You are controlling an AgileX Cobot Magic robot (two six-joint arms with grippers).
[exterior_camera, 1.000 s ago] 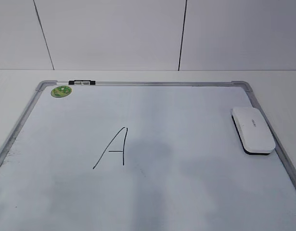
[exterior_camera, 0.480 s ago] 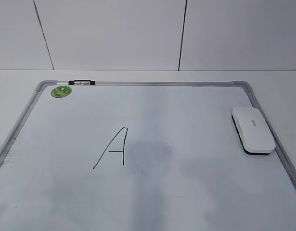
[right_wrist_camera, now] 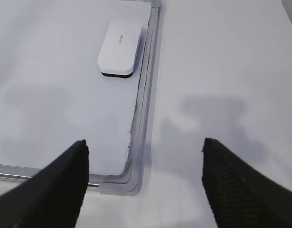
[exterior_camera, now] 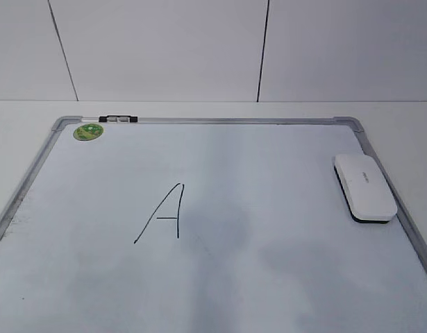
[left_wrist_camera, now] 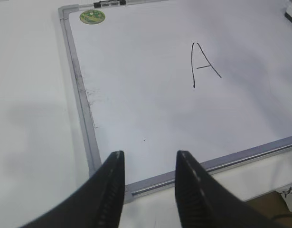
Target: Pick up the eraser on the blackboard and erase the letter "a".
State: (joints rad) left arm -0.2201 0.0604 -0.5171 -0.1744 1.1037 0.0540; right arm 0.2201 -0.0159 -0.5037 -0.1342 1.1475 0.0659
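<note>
The white eraser (exterior_camera: 364,187) lies flat near the right frame of the blackboard (exterior_camera: 282,159), a white dry-erase board. It also shows in the right wrist view (right_wrist_camera: 120,48). A capital "A" (exterior_camera: 164,215) is written left of the board's middle and shows in the left wrist view (left_wrist_camera: 202,64). No small letter "a" shows; only a faint smudge lies right of the capital. My left gripper (left_wrist_camera: 150,154) is open and empty above the board's near left corner. My right gripper (right_wrist_camera: 145,142) is wide open and empty above the near right corner. Neither gripper shows in the exterior view.
A round green magnet (exterior_camera: 88,131) sits at the board's far left corner. A marker (exterior_camera: 119,119) lies along the far frame. White table surrounds the board (right_wrist_camera: 221,71), and a white wall stands behind it.
Nothing on the board has moved. A faint shadow right of the capital "A" has faded.
</note>
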